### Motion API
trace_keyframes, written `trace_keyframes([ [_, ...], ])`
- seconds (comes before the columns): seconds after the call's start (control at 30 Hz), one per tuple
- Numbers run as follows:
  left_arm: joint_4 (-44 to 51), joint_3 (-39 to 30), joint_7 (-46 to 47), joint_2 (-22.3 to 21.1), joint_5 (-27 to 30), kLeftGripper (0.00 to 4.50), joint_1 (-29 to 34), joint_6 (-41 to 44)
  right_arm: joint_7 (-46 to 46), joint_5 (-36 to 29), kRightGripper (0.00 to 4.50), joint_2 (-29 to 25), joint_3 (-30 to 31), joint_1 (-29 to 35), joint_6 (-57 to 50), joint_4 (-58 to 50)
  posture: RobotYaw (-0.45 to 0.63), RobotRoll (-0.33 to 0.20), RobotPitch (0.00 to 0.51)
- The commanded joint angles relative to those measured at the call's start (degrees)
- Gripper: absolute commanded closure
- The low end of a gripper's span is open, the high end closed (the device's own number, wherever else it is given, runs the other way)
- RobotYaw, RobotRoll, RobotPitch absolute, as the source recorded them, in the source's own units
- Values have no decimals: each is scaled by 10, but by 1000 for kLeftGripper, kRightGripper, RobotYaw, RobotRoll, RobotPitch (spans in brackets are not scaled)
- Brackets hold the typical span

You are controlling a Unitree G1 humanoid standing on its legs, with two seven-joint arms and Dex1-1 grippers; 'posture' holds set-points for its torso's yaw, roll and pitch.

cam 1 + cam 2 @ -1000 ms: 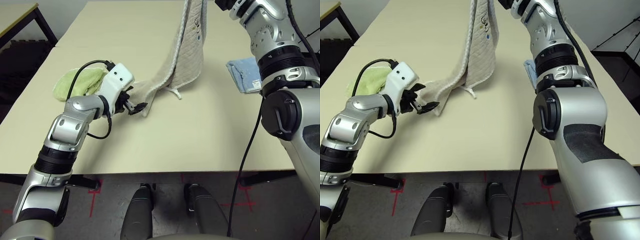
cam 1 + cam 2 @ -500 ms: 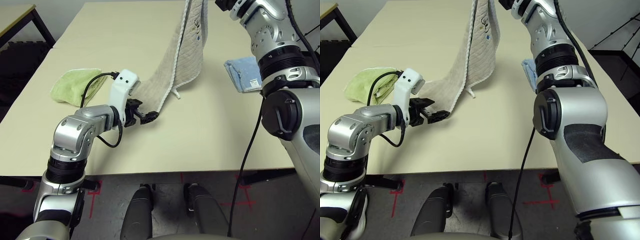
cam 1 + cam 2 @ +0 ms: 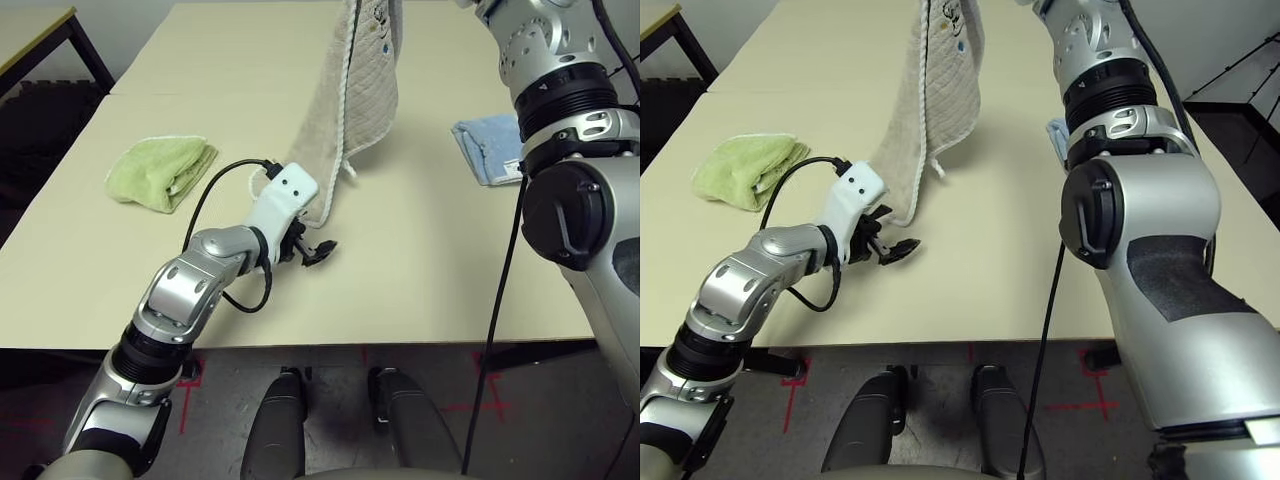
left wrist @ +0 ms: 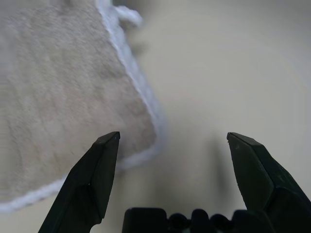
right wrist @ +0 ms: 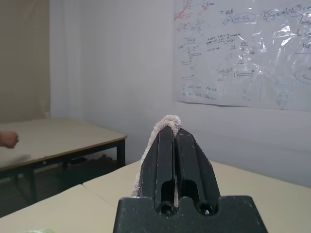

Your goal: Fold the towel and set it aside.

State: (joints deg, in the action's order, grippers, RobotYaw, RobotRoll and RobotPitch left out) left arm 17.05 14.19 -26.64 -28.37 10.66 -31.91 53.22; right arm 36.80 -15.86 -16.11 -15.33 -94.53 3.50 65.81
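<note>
Towel (image 3: 352, 90), beige with white stitched edging, is hung above the table (image 3: 430, 250) from the right gripper (image 5: 171, 131), which is raised high and clamped tight on the cloth's top edge; a tuft of terry is seen poking out above the closed black fingers in the right wrist view. The cloth drapes down and toward the left arm, its lower corner resting on the tabletop. A small dark logo is visible near the upper part of the cloth, and a small white loop (image 3: 349, 172) dangles at its near edge.

The left gripper (image 3: 310, 250) is held low over the table just beside the lower corner, its fingers spread wide with nothing between them. In the left wrist view one finger (image 4: 95, 170) is seen over the hem of the corner while the other is over bare tabletop; whether the cloth is touched cannot be told.

A light green folded cloth (image 3: 162, 171) lies on the table on the left side, well apart from the beige one. A light blue folded cloth (image 3: 488, 148) lies on the right side, partly hidden behind the right arm. A black cable (image 3: 215, 190) loops from the left wrist over the table between the green cloth and the hanging corner.

A whiteboard with writing (image 5: 243, 48), another table (image 5: 53, 141) and a person's hand (image 5: 7, 140) are seen in the right wrist view.
</note>
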Motion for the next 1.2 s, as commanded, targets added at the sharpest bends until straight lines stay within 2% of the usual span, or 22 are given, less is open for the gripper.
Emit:
trace_keyframes([
  [0.03,-44,7,25,13,-38,0,-13,-43,-5,-1,4438,5,-3,-20,-4,7,49,0,163],
  [0.1,-67,12,37,23,-56,0,-16,-62,-8,0,4438,8,-3,-25,-6,7,49,0,163],
  [0.2,-71,23,36,30,-70,0,-7,-69,-12,1,4438,12,-2,-30,-8,6,27,0,192],
  [0.43,-2,34,6,15,-56,0,33,11,-21,1,4438,21,-2,-34,-2,2,13,0,198],
  [0.6,22,-1,32,57,-42,0,50,83,-24,-1,4438,24,-4,-33,2,1,20,0,195],
  [0.9,18,-22,62,102,-44,0,28,104,-23,-1,4438,25,-5,-28,2,0,15,0,199],
  [1.1,17,-10,62,106,-47,0,27,100,-22,0,4438,24,-4,-26,1,-1,12,0,200],
  [1.2,21,-6,63,111,-45,634,31,105,-21,0,4500,24,-4,-26,0,-1,13,0,201],
])
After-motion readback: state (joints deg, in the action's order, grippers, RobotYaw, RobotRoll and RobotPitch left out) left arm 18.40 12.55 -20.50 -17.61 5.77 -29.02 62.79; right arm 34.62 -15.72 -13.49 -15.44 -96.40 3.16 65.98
